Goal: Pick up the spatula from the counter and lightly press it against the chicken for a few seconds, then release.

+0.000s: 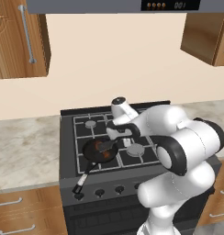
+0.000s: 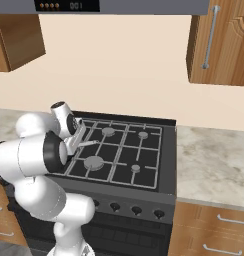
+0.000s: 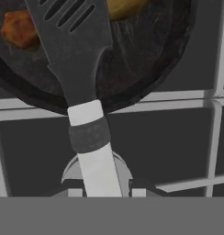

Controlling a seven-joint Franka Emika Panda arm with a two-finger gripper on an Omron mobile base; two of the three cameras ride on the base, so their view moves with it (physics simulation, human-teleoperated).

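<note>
1. The two-finger gripper (image 3: 104,190) is nearly closed and clamps the white handle of the black slotted plastic spatula (image 3: 81,69); the grip sits low on the handle, below its dark band, probably so that the long blade can reach into the pan while the hand stays off the rim.
2. The spatula blade hangs over the round dark frying pan (image 3: 150,87), which sits on the front left burner of the black gas hob (image 2: 144,160); it lies just beside the orange-brown chicken piece (image 3: 17,28) and overlaps its edge; whether it actually presses on the meat I cannot tell.
3. A paler yellowish piece (image 3: 125,7) lies at the far side of the pan.
4. In the left base view the arm is folded at the elbow, its forearm reaching across the front of the hob; the wrist tips the hand down toward the pan, a low angle that suits a light, flat press.
</note>
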